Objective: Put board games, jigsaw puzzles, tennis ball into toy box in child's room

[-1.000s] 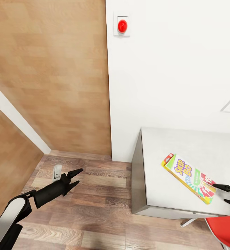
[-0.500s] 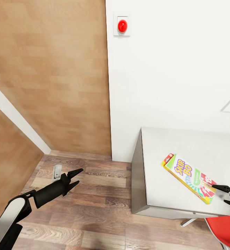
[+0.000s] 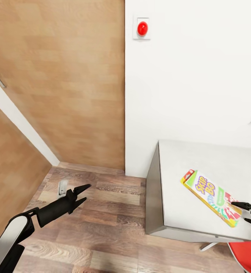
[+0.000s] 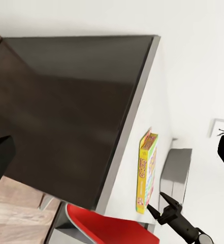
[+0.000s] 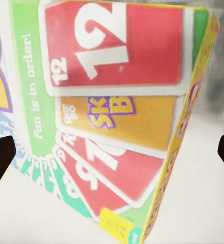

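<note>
While no toy box is showing, the Skip-Bo board game (image 3: 210,197) lies flat on the desk (image 3: 178,189).
Right gripper (image 3: 250,216) fingers spread at its near end, left gripper (image 3: 83,193) released over floor; camera panned slightly, box unmoved.

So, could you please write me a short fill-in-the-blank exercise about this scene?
1. The Skip-Bo game box lies flat on the grey ____.
2. The button on the white wall is ____.
3. The right tool, its jaws apart, is at the box's near end, while the left tool hangs over the wooden ____.

Missing words: table; red; floor
</note>
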Motion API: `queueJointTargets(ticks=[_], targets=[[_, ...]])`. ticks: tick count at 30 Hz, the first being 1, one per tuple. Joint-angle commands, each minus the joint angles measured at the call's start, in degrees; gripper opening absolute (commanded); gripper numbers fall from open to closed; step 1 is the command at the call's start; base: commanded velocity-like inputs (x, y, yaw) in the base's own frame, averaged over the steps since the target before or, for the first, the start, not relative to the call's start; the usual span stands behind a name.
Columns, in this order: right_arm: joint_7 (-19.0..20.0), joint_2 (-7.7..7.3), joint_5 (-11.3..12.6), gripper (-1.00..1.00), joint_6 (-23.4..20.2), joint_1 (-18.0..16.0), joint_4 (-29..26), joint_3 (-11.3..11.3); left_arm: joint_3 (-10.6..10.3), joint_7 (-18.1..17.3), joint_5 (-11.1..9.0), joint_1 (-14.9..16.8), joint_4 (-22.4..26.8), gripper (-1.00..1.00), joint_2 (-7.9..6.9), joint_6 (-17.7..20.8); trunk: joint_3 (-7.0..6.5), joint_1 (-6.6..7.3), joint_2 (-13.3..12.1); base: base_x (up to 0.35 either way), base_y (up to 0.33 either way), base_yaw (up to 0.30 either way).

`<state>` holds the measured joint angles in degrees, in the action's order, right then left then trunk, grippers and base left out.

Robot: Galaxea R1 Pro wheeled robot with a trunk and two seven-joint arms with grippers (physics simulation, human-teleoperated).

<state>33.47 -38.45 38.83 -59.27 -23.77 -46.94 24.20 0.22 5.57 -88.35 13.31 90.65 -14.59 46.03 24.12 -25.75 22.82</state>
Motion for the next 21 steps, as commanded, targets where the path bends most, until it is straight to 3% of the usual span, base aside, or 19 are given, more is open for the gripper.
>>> queueJointTargets(ticks=[1, 21], targets=[[0.45, 0.01, -0.43, 1.0, -0.26, -0.04, 0.0, 0.15, 0.01, 0.58, -0.59, 0.05, 0.05, 1.0, 0.0, 0.21, 0.09, -0.03, 0.1, 0.0, 0.0, 0.201], [0.6, -0.05, -0.44, 1.0, -0.31, -0.05, -0.24, 0.15, -0.04, 0.58, -0.57, 0.05, 0.05, 1.0, 0.0, 0.21, 0.09, -0.03, 0.1, 0.0, 0.0, 0.246]])
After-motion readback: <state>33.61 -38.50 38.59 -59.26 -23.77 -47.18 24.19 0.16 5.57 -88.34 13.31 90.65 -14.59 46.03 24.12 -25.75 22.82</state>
